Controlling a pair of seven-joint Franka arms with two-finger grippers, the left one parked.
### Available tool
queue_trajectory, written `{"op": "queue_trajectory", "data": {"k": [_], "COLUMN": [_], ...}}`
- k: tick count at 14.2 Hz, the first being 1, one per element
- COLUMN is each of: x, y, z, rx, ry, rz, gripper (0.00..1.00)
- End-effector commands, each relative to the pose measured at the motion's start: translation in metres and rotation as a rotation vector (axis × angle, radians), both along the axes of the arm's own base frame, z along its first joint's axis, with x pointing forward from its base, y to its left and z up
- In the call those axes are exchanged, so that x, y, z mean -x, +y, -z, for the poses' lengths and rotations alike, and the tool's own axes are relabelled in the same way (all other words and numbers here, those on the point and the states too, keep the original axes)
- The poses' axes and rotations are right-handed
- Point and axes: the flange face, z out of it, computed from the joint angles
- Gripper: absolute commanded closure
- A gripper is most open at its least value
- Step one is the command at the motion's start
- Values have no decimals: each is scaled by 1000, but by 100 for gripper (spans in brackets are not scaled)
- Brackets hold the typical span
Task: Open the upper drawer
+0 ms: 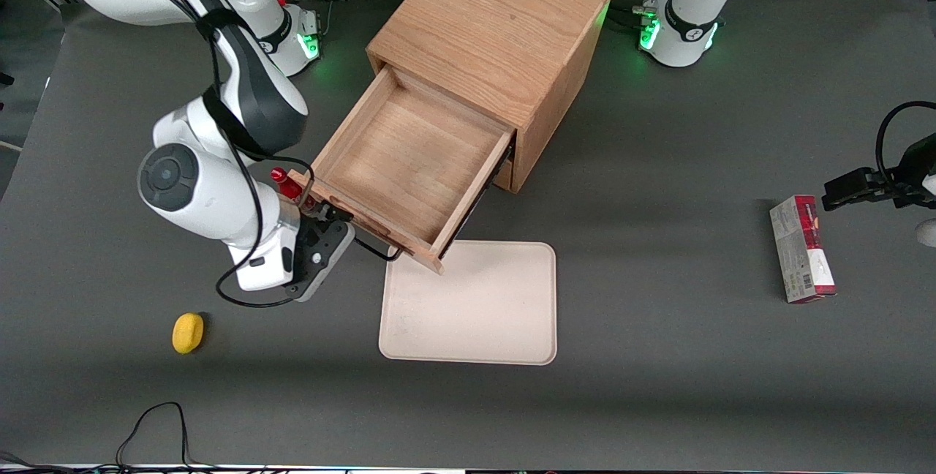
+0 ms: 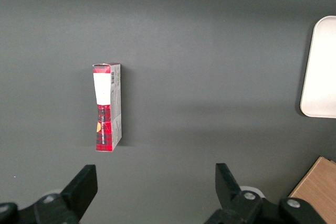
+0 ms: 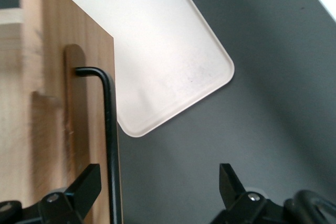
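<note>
Front view: we noted the oak cabinet (image 1: 504,42) standing mid-table, turned at an angle. A cream tray (image 1: 475,313) lay flat on the table, nearer the camera than the cabinet, its corner tucked under the corner of the pulled-out drawer front. A yellow object (image 1: 188,332) sat well apart, toward the working arm's end. A red and white box (image 1: 801,249) lay toward the parked arm's end. The upper drawer (image 1: 409,159) stood drawn far out of the cabinet, its shallow wooden tray bare, its long axis running diagonally from the cabinet toward the camera and the working arm's side. The gripper (image 1: 333,229) sat just at the drawer front, at the end nearest the working arm; from here we could not judge its spread.

Left wrist view: we saw the box (image 2: 107,107) on the dark table (image 2: 210,51), an edge of the tray (image 2: 320,66) and a corner of the cabinet.

Right wrist view: the gripper (image 3: 157,187) stood wide, its two dark fingers (image 3: 84,187) well apart. The thin dark bar handle (image 3: 109,129) ran between them, close to one finger and clear of the other; the jaws gripped nothing. The drawer front (image 3: 58,108) filled one side, with the tray (image 3: 157,61) on the table below.
</note>
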Motion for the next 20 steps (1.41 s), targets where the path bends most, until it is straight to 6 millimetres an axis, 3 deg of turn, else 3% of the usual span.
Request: {"op": "queue_trajectory", "data": {"k": [1,4,7,10,12,13,17,20], "x": [0,29,76,135,164,176,185,184], "y": [-27,-69,-102,-136,-165,-168,-194,-194], "z": [-61,-108,-137,-145,-141,-141,-141,-142], "rx": [23,92,158,137,112,110,117,118], "ry": [-61,4,70,63,73,73,90,92], "rz": [124,267,600,775,865,910,981,979], "gripper": [0,0,0,0,0,0,0,0]}}
